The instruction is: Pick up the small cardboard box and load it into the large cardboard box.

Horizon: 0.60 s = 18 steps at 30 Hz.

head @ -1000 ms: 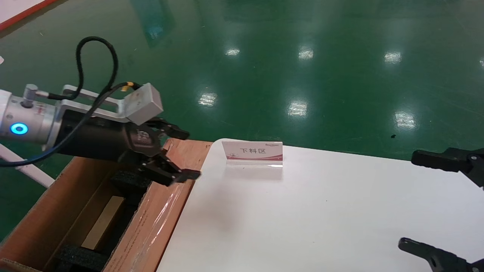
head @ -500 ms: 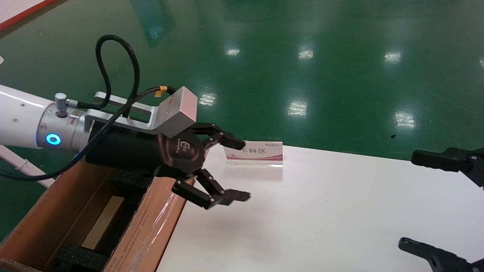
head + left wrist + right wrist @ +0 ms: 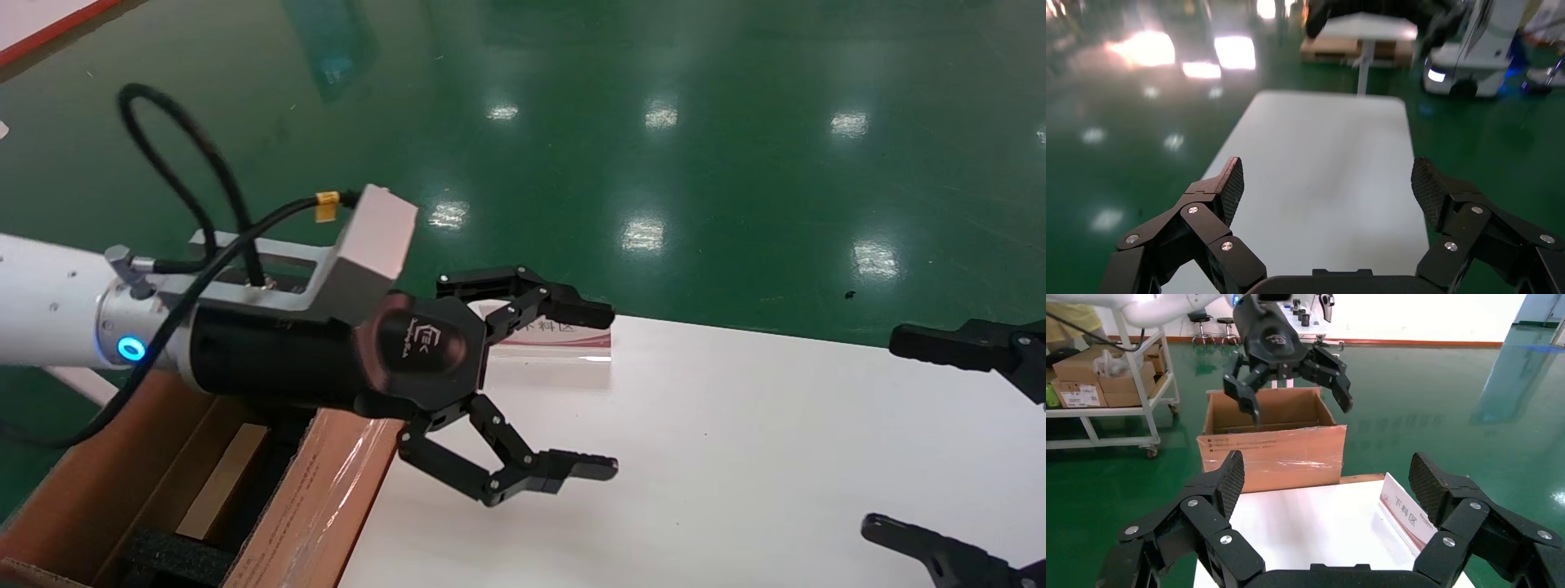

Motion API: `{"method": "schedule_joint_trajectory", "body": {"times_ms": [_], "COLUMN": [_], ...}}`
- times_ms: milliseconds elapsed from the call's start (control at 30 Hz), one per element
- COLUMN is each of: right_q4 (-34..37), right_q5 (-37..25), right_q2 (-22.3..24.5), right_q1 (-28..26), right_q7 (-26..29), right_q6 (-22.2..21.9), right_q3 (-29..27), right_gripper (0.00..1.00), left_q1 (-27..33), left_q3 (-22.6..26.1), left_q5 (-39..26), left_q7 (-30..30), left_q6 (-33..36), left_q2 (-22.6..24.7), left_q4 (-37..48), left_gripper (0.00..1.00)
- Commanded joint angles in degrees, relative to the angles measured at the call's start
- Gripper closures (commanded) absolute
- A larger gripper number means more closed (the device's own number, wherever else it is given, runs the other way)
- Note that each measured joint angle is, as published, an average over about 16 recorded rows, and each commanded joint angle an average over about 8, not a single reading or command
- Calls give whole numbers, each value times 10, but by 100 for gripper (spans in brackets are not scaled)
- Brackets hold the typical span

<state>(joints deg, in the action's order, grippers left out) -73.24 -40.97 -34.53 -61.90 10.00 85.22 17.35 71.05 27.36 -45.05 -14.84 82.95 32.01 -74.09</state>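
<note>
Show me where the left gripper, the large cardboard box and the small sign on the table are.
left gripper (image 3: 601, 390), head view, midway between its open fingertips.
large cardboard box (image 3: 1272, 456), right wrist view, on its taped front wall.
sign (image 3: 1406, 517), right wrist view, on its printed white face.

Head view: from above, facing forward and down over the white table (image 3: 735, 457) and green floor (image 3: 654, 122); left wrist view: low, close behind its own fingers (image 3: 1229, 184), facing along the table (image 3: 1321, 171); right wrist view: likewise, facing the large cardboard box (image 3: 1272, 453); table shared by all three.
</note>
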Motion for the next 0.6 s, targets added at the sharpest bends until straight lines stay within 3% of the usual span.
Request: {"method": "schedule_joint_trajectory", "body": {"times_ms": [33,233,600], "right_q4": [0,0,-1], "right_q5": [0,0,-2], "right_q2": [0,0,-1], "right_q1": [0,0,1], "right_q7": [0,0,2], "right_q6": [0,0,1], "right_q3": [0,-1,-3], "right_gripper": [0,0,0], "left_q1": [-31,-90,-94], "left_q3": [-37,-108,-113], "left_q5": [10,30,32], "left_q7": [13,39,41], "left_q6": [9,26,28], "left_q2": [10,29,30], "left_q4": [2,5,6], "left_gripper": [0,0,0]}}
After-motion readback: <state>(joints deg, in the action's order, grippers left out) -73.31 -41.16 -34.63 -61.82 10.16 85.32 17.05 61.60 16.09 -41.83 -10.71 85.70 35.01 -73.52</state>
